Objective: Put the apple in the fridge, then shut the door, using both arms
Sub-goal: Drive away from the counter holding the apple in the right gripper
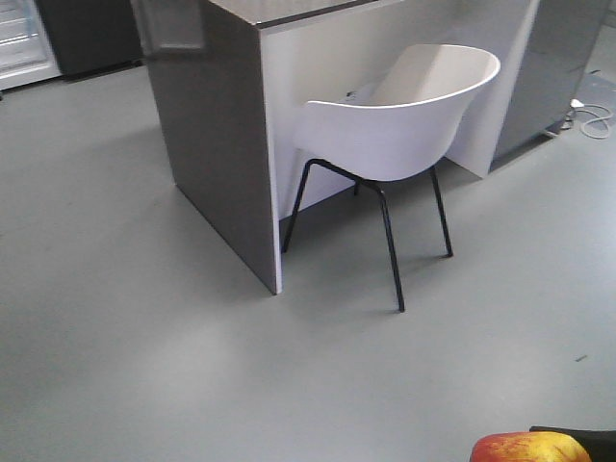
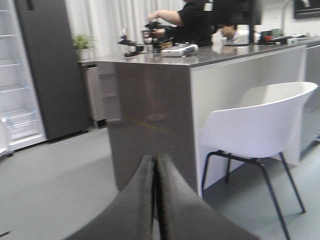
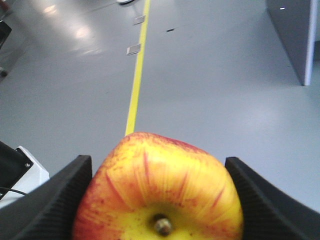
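The apple [image 3: 160, 195], red streaked with a yellow patch round its stem, sits between the ribbed black fingers [image 3: 55, 200] of my right gripper [image 3: 157, 161], which is shut on it above the grey floor. The front view catches the apple [image 1: 529, 449] at the bottom right edge. My left gripper [image 2: 156, 157] is shut with nothing in it, pointing at the counter's end. The fridge [image 2: 17, 100] stands far left with its white shelved interior exposed beside a dark grey panel [image 2: 50, 65]; the front view shows the fridge [image 1: 21, 43] at the top left corner. Its open door is out of view.
A dark stone-topped counter [image 1: 217, 125] with a white chair [image 1: 404, 125] on thin black legs stands ahead. People [image 2: 192, 22] work behind it. A cable [image 1: 592, 120] lies on the floor at right. A yellow line [image 3: 137, 75] runs along the floor.
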`<state>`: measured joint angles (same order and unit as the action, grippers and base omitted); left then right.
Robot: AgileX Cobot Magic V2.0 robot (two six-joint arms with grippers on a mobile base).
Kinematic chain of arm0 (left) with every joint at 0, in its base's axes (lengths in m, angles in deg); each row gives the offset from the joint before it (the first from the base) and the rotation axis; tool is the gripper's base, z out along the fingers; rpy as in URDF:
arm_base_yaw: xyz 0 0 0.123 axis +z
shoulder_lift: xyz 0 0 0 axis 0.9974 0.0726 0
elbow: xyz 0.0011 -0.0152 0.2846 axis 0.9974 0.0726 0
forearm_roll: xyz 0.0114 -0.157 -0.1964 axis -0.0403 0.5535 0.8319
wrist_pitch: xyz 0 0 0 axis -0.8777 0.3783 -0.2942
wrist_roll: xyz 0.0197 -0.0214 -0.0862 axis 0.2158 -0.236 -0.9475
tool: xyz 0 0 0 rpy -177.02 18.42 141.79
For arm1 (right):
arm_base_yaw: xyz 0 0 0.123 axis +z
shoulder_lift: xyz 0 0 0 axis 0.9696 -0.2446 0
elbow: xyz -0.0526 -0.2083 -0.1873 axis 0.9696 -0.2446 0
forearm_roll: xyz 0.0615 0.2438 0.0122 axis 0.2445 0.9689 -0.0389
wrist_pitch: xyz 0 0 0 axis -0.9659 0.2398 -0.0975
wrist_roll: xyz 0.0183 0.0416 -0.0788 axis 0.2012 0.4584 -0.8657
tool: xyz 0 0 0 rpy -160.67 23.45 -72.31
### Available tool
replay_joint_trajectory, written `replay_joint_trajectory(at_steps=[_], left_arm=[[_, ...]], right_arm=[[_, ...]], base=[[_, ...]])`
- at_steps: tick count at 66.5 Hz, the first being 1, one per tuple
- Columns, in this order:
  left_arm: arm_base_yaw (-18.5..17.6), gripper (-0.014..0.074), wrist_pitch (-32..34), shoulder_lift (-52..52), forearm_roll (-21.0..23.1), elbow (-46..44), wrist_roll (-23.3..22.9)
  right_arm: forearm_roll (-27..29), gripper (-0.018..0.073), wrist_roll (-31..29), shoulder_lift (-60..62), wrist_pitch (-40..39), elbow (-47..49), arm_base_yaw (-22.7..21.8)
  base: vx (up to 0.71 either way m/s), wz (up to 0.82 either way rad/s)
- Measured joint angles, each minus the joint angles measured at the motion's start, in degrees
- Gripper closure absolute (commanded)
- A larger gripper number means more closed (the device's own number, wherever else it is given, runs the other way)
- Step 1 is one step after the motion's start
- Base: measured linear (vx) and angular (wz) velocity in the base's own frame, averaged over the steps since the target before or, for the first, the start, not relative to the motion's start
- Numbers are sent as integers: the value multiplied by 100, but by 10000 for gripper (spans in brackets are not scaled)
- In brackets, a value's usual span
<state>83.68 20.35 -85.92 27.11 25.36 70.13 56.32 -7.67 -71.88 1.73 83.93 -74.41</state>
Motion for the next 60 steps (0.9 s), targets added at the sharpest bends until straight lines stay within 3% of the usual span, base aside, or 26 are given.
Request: replay_joint_trajectory(at_steps=[60], left_arm=[[0, 603, 0, 0, 0, 0, 0]], right_arm=[[0, 410, 0, 0, 0, 0, 0]], base=[[3, 35]])
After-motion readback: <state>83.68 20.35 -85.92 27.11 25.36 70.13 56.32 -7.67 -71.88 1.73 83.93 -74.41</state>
